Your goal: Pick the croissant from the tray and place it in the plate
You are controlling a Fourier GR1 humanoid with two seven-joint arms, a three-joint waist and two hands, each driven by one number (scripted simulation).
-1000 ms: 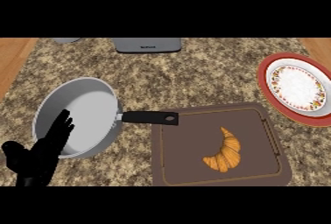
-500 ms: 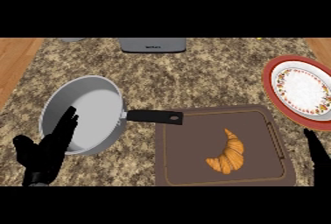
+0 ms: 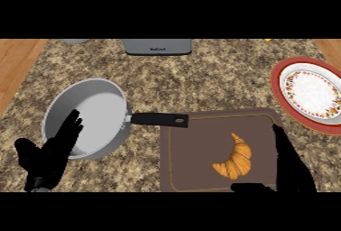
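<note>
A golden croissant point(image 3: 235, 158) lies on the brown tray point(image 3: 193, 158) at the lower middle. The plate point(image 3: 310, 93), white with a red rim and a flowered band, sits at the right edge. My right hand point(image 3: 290, 169) comes up from the lower right over the tray's right side, fingers straight and thumb out toward the croissant, just right of it and apart from it. My left hand point(image 3: 50, 155) stays open at the lower left, fingers up over the pan's rim.
A grey pan point(image 3: 86, 118) sits left of the tray, its black handle point(image 3: 158, 119) reaching over the tray's upper left corner. A grey appliance point(image 3: 157, 46) stands at the back edge. Wooden floor shows past the counter's left side.
My right hand has come further into view from the lower right and now reaches over the tray beside the croissant. The left hand has barely moved.
</note>
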